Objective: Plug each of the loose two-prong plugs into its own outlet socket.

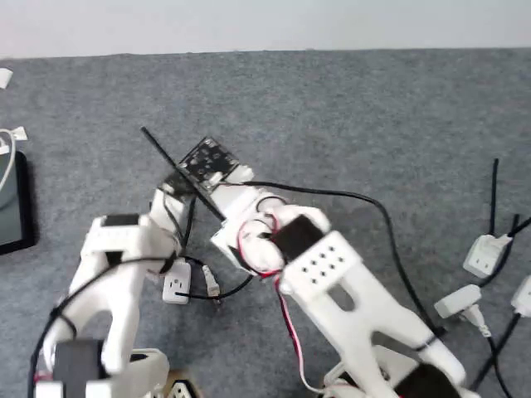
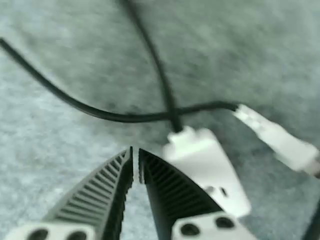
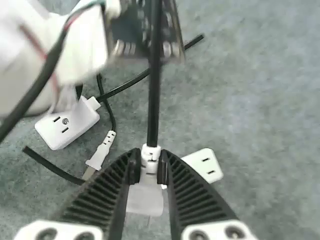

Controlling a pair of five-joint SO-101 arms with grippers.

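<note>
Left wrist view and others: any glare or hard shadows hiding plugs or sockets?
Left wrist view: even light, no glare on the white plastic socket block or white two-prong plug. Right wrist view: likewise on the white black-corded plug in the right gripper. High view: faint shadows on the grey carpet.

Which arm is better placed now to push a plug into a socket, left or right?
Right. The right gripper holds a white plug, and an outlet socket lies just beside it. The left gripper is shut on nothing next to a second socket.
</note>
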